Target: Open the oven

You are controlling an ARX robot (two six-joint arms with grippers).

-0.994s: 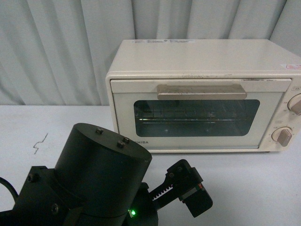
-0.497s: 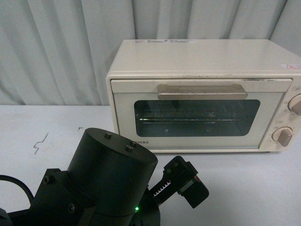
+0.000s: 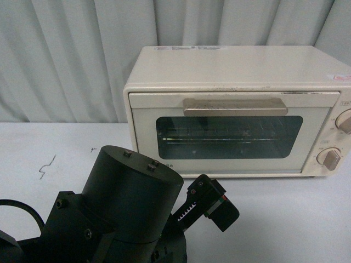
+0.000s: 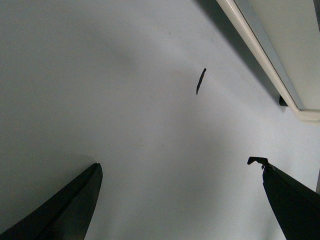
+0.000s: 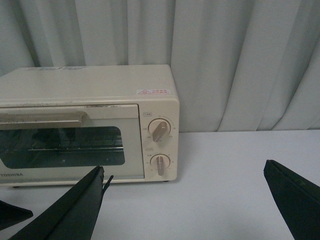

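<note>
- The oven (image 3: 236,109) stands on the table (image 3: 285,219) against the curtain (image 3: 71,55), right of centre in the front view. Its door is shut and its bar handle (image 3: 235,106) is untouched.
- Risk: the box looks light, so a pull outward rather than downward could slide or tip it.
- The left arm (image 3: 126,203) sits low, near the door, left jaws wide over bare table; a dropping door might strike it.
- The right jaws, also wide and empty, face the knobs (image 5: 160,131) from well back.
- Nothing blocks the handle.
</note>
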